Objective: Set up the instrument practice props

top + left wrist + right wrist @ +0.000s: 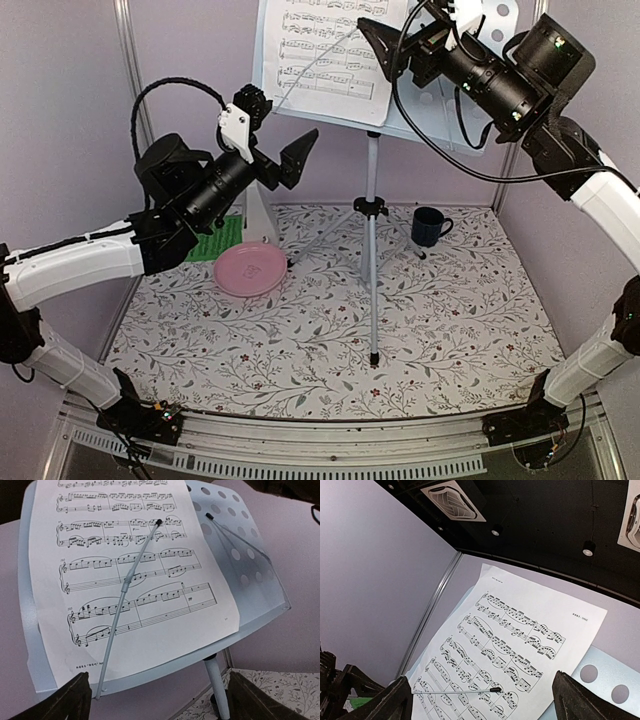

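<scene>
Partly hidden: green sheet [222, 240] | metronome [260, 220] behind left arm [80, 265]

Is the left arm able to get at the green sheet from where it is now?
Probably yes. The green sheet lies flat just below the left arm, and the left gripper is open and empty. The pink plate crowds its near corner, which may hamper a grasp.

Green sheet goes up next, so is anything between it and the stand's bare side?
Likely yes: the right tool hangs in front of the music stand's bare right half. The green sheet lies on the table beside the pink plate.
</scene>
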`<state>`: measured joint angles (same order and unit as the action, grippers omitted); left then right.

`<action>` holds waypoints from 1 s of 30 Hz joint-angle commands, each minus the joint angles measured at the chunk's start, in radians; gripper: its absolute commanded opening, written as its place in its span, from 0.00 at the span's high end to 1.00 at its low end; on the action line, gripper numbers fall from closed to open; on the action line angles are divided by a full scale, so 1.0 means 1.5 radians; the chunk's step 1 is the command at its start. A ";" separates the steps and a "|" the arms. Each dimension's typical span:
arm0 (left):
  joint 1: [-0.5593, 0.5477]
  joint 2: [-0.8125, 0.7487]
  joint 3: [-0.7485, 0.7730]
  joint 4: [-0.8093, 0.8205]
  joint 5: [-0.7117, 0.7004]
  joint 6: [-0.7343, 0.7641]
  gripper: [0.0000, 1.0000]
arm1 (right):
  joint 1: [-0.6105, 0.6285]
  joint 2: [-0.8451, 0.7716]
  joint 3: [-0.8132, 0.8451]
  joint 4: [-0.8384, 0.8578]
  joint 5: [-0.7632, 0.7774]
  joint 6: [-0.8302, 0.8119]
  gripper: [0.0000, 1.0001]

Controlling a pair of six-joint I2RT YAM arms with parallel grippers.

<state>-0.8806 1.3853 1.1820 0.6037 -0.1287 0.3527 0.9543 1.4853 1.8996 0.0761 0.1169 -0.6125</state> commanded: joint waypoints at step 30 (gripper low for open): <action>0.006 -0.080 -0.119 -0.020 0.039 -0.073 0.05 | -0.002 -0.078 -0.049 -0.134 -0.016 0.123 0.01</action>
<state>-0.8806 1.3033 1.0241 0.5629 -0.0940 0.2676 0.9543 1.4178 1.8511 -0.0853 0.0742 -0.4690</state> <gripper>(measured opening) 0.947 0.990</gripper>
